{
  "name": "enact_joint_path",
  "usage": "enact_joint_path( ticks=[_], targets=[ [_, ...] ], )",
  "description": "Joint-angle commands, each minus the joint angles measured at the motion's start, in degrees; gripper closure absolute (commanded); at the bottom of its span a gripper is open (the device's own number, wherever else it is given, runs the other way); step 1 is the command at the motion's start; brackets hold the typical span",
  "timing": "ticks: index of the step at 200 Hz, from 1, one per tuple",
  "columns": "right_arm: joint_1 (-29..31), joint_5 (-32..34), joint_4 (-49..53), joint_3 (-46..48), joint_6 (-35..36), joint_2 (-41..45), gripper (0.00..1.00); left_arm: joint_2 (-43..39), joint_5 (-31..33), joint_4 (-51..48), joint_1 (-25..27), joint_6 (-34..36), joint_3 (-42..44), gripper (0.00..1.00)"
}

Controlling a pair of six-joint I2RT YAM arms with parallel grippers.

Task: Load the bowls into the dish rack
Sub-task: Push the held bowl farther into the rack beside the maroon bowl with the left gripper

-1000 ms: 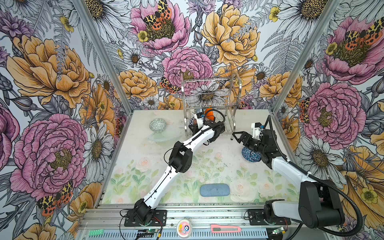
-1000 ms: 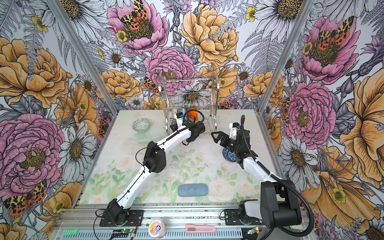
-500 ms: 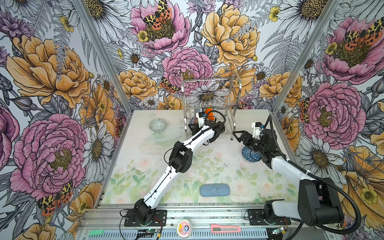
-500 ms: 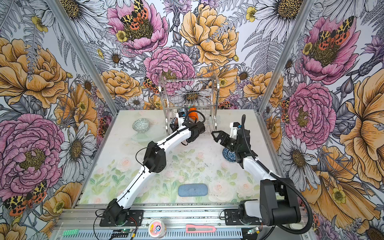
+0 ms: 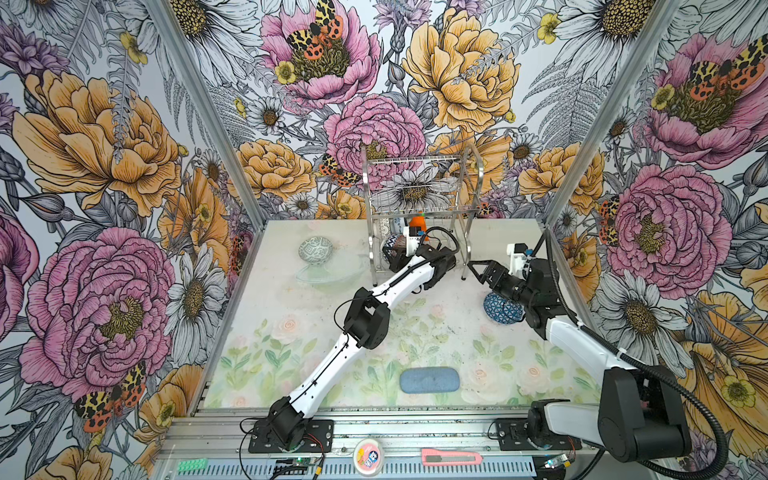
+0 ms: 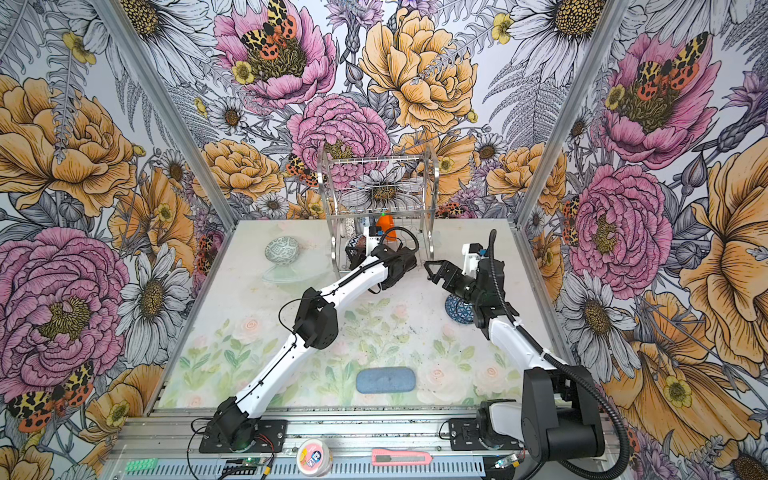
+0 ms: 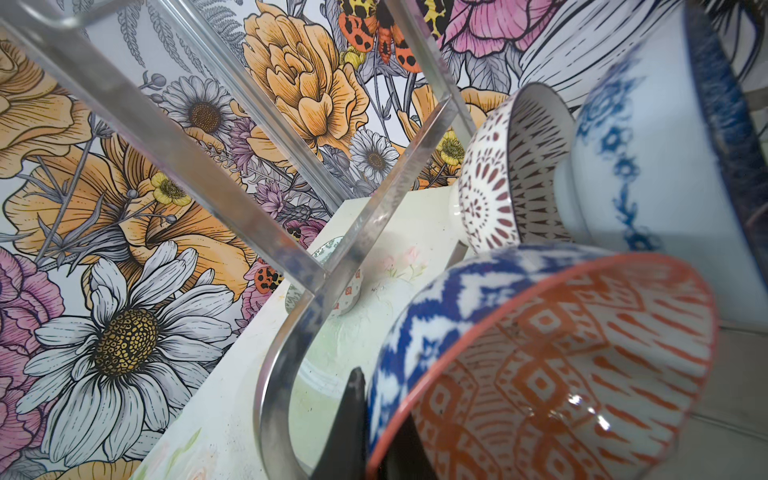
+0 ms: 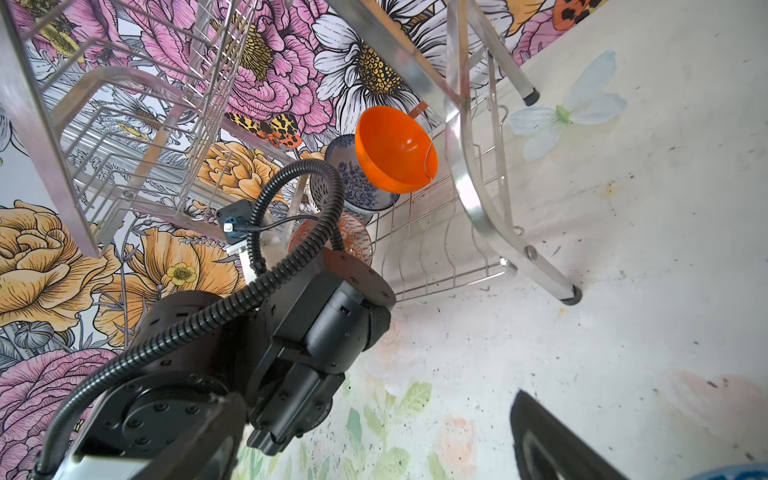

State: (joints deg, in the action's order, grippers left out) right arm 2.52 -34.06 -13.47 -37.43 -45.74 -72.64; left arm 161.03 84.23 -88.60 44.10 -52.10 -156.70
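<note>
L pincer [image 7: 376, 419] on orange-geom. bowl [image 7: 561, 365], blue-white outside

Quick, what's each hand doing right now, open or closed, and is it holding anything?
Left hand: closed on the round orange-and-white geometric-patterned bowl.
Right hand: open, holding nothing.

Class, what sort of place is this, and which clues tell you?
Probably a robot training booth, not a kitchen: left arm and right arm bolted to a metal rail, flower-printed walls boxing in the table, a dish rack as prop.
</note>
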Motion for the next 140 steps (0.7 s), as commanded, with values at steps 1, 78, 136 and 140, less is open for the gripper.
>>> enact_joint_path(
  ticks=[1, 78, 136, 140],
  targets=[
    [-0.49, -1.61, -2.84, 0.60, -1.25, 1.16, 0.01, 3.90, -3.92, -0.57, 0.04, 4.72, -0.66, 1.00],
    [-0.62, -1.67, -3.22, 0.83, -1.62, 1.99, 0.01, 2.01, -6.56, -0.53, 1.25, 4.18, 0.75, 1.00],
    [-1.12, -1.54, -3.17, 1.24, -1.64, 3.68, 0.00, 1.68, -10.66, -0.59, 2.37, 1.82, 1.75, 1.00],
    [-1.16, -1.54, -3.18, 1.39, -1.64, 3.80, 0.00, 1.55, -11.02, -0.61, 2.40, 1.56, 1.90, 1.00]
  ],
)
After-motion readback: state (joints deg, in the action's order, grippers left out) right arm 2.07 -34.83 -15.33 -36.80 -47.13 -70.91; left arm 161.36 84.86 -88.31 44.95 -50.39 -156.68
